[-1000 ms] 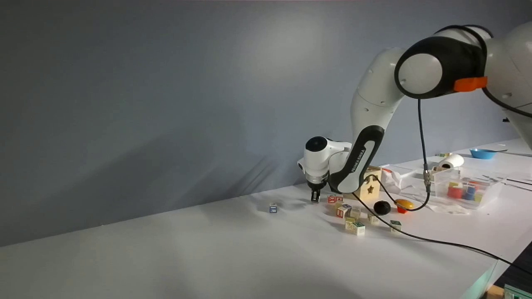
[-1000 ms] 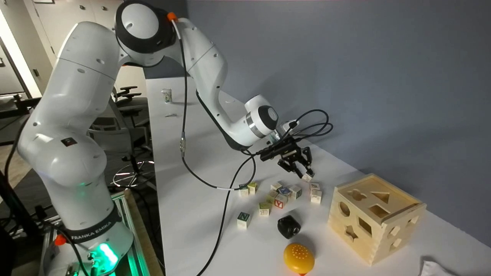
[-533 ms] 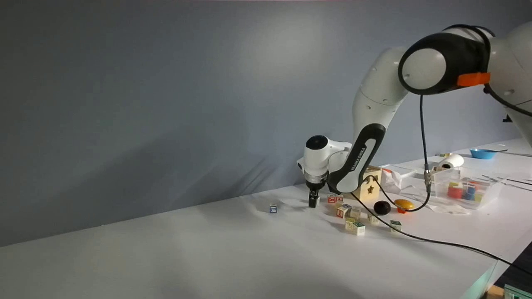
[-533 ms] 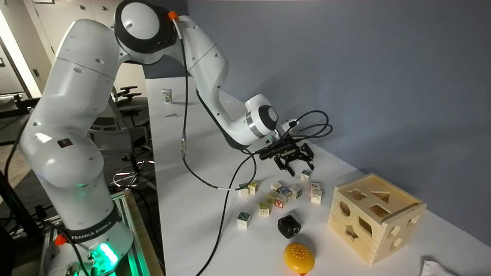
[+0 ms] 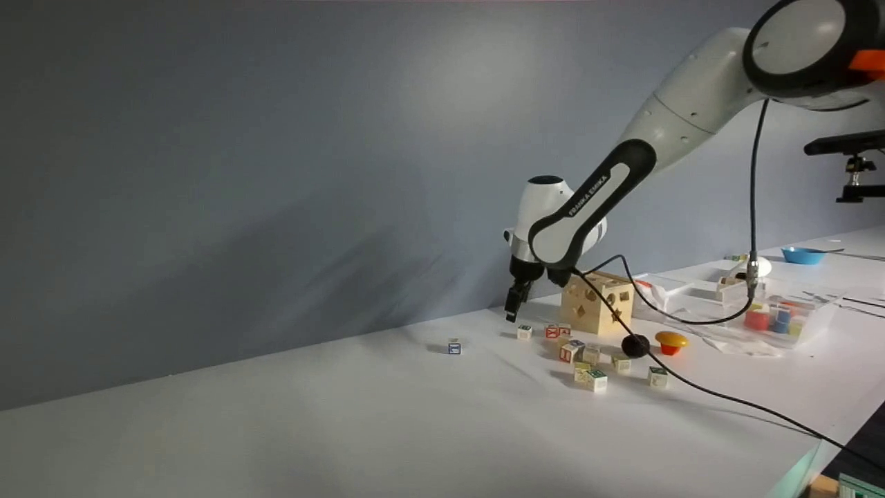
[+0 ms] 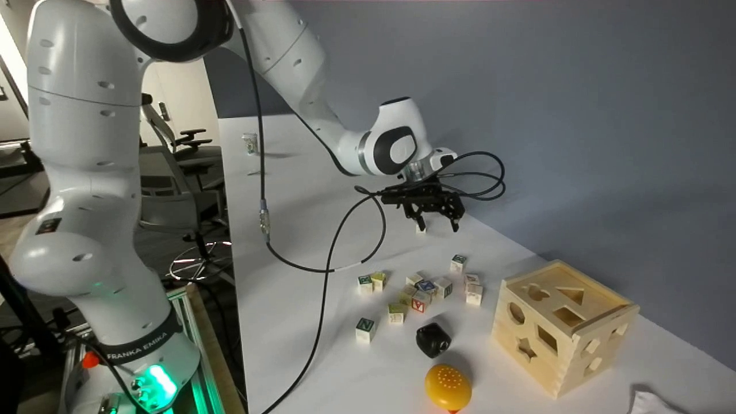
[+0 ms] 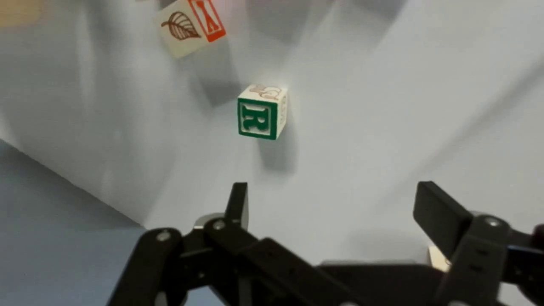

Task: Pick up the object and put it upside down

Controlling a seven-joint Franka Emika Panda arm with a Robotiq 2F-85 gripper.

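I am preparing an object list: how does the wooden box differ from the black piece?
Size: the wooden box is much larger than the black piece.
Shape: the box has straight edges; the piece is a rounded lump.
Openings: the box has cut-out holes of several shapes; the piece shows none.
Both rest on the white table.

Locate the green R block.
In the wrist view, the green R block sits slightly left of center in the upper half, below and right of the leaf-printed block.
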